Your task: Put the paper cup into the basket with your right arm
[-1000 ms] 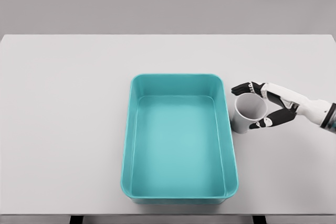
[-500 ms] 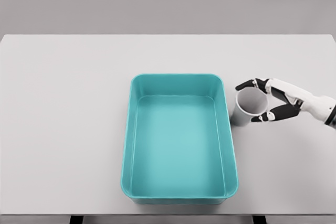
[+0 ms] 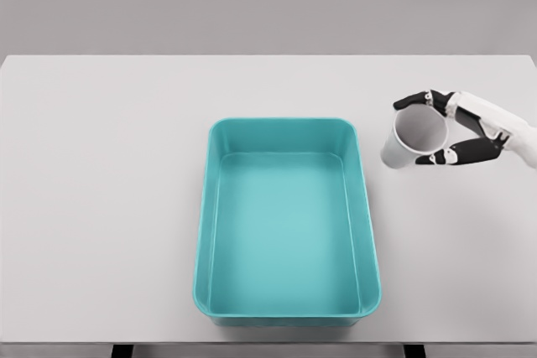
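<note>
Right robot hand [image 3: 443, 130] grips paper cup [image 3: 414, 139] just beside teal basket [image 3: 287, 312].

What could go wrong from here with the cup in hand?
1. The right hand holds the paper cup near its rim with few fingers; the tilted cup could slip or crush.
2. The cup is right of the basket, outside it. Carried across too low, its base may clip the near wall.
3. Released tilted, it will probably land on its side.

White right arm, white-backed hand [image 3: 457, 127], black jointed fingers [image 3: 414, 101], pale fingertip pads
</note>
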Tool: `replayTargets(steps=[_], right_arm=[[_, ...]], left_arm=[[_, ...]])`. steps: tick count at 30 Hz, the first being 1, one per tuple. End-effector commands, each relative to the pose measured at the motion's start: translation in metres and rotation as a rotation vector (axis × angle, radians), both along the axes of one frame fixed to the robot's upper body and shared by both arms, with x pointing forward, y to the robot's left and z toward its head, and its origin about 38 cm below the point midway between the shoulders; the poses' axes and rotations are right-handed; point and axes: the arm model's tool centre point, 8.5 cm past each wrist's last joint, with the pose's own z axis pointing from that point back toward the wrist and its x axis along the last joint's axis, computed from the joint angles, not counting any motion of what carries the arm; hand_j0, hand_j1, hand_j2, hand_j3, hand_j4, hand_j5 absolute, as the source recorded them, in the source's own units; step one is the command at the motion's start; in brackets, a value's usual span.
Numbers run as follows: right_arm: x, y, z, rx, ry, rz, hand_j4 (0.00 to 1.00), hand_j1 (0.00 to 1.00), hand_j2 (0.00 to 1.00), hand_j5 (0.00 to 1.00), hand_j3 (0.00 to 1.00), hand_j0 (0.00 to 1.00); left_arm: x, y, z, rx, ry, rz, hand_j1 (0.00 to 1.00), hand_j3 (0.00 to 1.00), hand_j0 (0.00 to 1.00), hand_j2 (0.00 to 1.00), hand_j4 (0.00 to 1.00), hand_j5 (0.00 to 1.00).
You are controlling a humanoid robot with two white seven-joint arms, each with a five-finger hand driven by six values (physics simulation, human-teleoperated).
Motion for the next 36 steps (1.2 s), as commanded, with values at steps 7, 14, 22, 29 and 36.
replayTargets(steps=[7, 14, 22, 29, 36], right_arm=[[-0.005, 0.002, 0.053, 0.023, -0.142, 0.012, 0.74, 0.74, 0.74, 0.74, 0.74, 0.74], [-0.012, 0.021, 0.073, 0.03, -0.201, 0.072, 0.74, 0.74, 0.74, 0.74, 0.74, 0.74], [-0.007, 0.047, 0.065, 0.014, -0.181, 0.145, 0.74, 0.74, 0.74, 0.74, 0.74, 0.74], [-0.003, 0.08, 0.052, 0.02, -0.159, 0.223, 0.73, 0.73, 0.73, 0.73, 0.73, 0.73], [-0.002, 0.11, 0.039, -0.002, -0.157, 0.281, 0.74, 0.74, 0.74, 0.74, 0.74, 0.74]], left_arm=[[0.0, 0.0, 0.0, 0.0, 0.0, -0.001, 1.0, 1.0, 1.0, 1.0, 1.0, 1.0], [0.0, 0.0, 0.0, 0.0, 0.0, 0.0, 1.0, 1.0, 1.0, 1.0, 1.0, 1.0], [0.0, 0.0, 0.0, 0.0, 0.0, 0.0, 1.0, 1.0, 1.0, 1.0, 1.0, 1.0], [0.0, 0.0, 0.0, 0.0, 0.0, 0.0, 1.0, 1.0, 1.0, 1.0, 1.0, 1.0], [0.0, 0.0, 0.0, 0.0, 0.0, 0.0, 1.0, 1.0, 1.0, 1.0, 1.0, 1.0]])
